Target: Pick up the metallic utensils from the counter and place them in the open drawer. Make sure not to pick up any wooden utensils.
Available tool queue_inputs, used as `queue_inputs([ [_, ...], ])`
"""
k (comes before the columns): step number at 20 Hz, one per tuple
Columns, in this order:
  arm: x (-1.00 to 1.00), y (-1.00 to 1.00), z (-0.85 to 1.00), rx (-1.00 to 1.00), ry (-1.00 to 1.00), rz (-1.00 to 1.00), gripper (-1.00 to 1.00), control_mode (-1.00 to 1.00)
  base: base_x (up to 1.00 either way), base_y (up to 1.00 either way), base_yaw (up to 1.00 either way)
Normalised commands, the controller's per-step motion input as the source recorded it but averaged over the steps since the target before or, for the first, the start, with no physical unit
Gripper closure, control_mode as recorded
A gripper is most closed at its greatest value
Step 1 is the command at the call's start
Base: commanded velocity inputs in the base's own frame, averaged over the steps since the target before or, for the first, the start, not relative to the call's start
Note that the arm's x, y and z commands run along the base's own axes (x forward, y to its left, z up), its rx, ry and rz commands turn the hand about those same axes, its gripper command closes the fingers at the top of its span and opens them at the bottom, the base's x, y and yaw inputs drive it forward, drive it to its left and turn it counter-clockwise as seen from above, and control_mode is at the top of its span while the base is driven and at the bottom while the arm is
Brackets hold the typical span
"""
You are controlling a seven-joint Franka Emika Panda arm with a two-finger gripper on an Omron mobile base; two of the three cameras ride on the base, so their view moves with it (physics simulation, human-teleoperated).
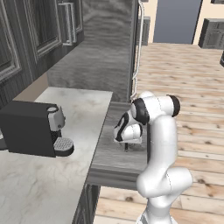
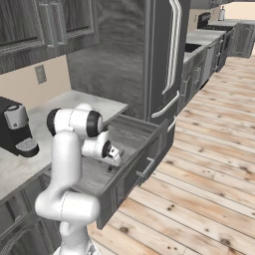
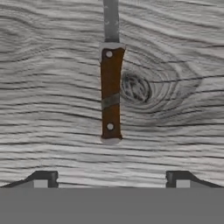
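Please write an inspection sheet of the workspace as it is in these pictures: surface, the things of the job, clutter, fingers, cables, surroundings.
Surface: light marbled counter, with the open drawer at its end.
Job's things: knife with brown handle lies flat on the grey wood-grain drawer floor, blade pointing away from the hand; fork and wooden utensils: nothing seen.
Clutter: black coffee machine on the counter.
Fingers: gripper above the drawer floor, fingers wide apart, holding nothing; knife lies free beyond them.
Cables: nothing seen.
Surroundings: tall dark fridge, dark cabinets, wooden plank floor.
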Motion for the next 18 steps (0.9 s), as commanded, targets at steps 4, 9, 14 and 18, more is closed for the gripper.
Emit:
queue_inputs([
  [4, -0.33, 0.00, 1.00, 0.00, -0.04, 0.00, -1.00, -1.00, 0.00, 0.00, 0.00],
  [9, -0.21, 0.00, 1.00, 0.00, -0.15, 0.00, -1.00, -1.00, 0.00, 0.00, 0.00],
  [14, -0.09, 0.00, 1.00, 0.00, -0.11, 0.00, -1.00, -1.00, 0.00, 0.00, 0.00],
  [18, -0.21, 0.00, 1.00, 0.00, -0.10, 0.00, -1.00, -1.00, 0.00, 0.00, 0.00],
])
